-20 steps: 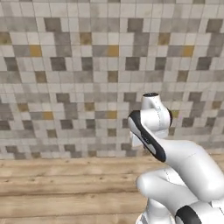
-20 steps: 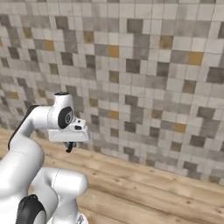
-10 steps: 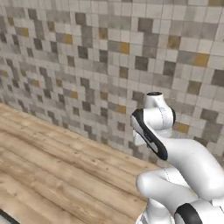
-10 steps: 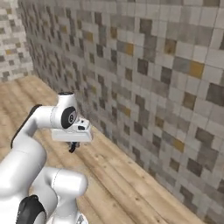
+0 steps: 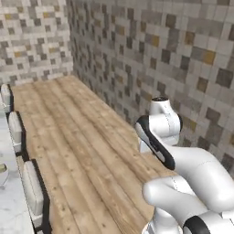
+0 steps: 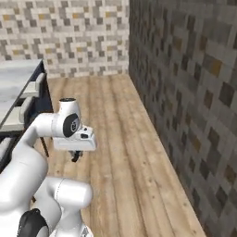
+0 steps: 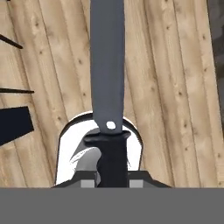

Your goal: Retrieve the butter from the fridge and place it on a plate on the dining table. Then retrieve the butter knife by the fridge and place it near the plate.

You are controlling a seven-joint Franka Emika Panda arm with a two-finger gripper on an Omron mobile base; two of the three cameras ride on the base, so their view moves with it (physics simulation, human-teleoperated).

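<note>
My gripper (image 7: 112,177) is shut on the butter knife (image 7: 107,65). The knife's black handle sits between the fingers and its grey blade points away from the hand, over the wooden floor. In the right base view the gripper (image 6: 74,156) hangs under the wrist, pointing down, low in front of the base. A strip of the dining table's marble top (image 5: 8,208) runs along the left edge, and the same table (image 6: 16,76) lies at the far left of the right base view. The butter and part of its plate show at the left edge of the left base view; the fridge is out of view.
Padded chairs (image 5: 33,192) (image 6: 21,113) are tucked along the table's side. A tiled wall (image 6: 185,83) runs close on the right and meets a second wall at the far corner. Wooden floor (image 5: 87,137) stretches between table and wall.
The whole picture has swung: the base has turned, so the wall now runs along the right and the table and room corner have come into view. The arm keeps its pose, still gripping the knife.
</note>
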